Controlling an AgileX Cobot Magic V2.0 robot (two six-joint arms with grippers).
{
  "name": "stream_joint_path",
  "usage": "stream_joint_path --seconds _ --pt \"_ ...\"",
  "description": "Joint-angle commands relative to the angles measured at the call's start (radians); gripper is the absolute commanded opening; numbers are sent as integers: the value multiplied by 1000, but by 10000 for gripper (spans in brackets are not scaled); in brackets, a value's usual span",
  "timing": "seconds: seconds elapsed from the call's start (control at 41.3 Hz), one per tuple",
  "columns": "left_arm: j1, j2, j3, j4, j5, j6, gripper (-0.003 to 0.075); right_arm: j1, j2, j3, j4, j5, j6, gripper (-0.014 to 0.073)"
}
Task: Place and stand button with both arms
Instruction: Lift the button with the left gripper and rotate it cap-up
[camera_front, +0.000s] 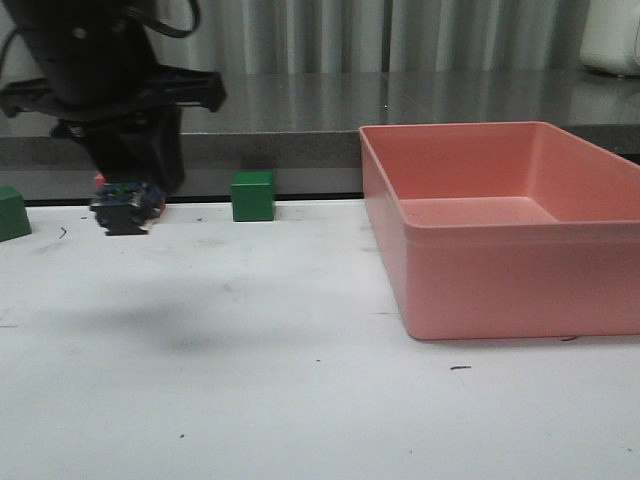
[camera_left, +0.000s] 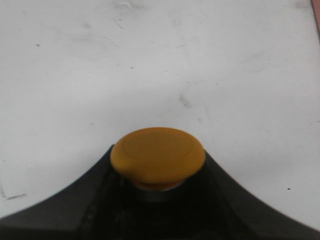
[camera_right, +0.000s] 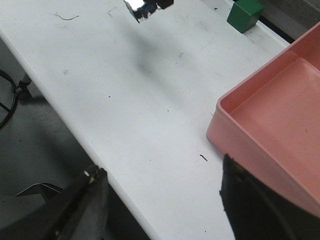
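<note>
I have the left gripper (camera_front: 128, 205) clamped on the button (camera_left: 157, 156), held just above the tabletop (camera_front: 300, 400), well to the left of the pink bin (camera_front: 505, 225). In the left wrist view the yellow cap fills the space between the two black fingers (camera_left: 75, 200), with a thin strip of white collar under it. From the front I see only the button's dark body and bluish base poking out below the gripper, with its shadow on the tabletop underneath.

A green cube (camera_front: 253, 195) sits between the button and the bin, close to the far edge of the tabletop. Another green cube (camera_front: 13, 213) sits left of the button, cut by the picture's edge.

The right gripper (camera_right: 162, 200) hangs with its fingers spread wide, nothing between them, over the near edge of the tabletop beside the bin's corner.
</note>
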Motion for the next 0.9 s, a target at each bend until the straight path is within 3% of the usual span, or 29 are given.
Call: stream_joint_path --seconds 0.0,0.242,0.339,0.436,0.726,0.872 --pt "48 -135 77 1 -120 69 152 -3 -6 -25 -4 -69 -7 498" --pt "209 -275 261 -62 -306 229 151 -3 -6 -25 -4 -69 -7 498" --pt "252 -327 333 -153 -436 355 151 -3 -6 -25 -4 -69 -7 498" --pt "243 -379 411 -202 -588 449 151 -3 -6 -25 -4 -69 -7 498" --pt "200 -465 668 -182 -1045 449 150 -3 -6 -25 -4 -69 -7 498" --pt "198 -463 720 -152 -1054 443 150 -3 -6 -25 -4 -69 -7 498"
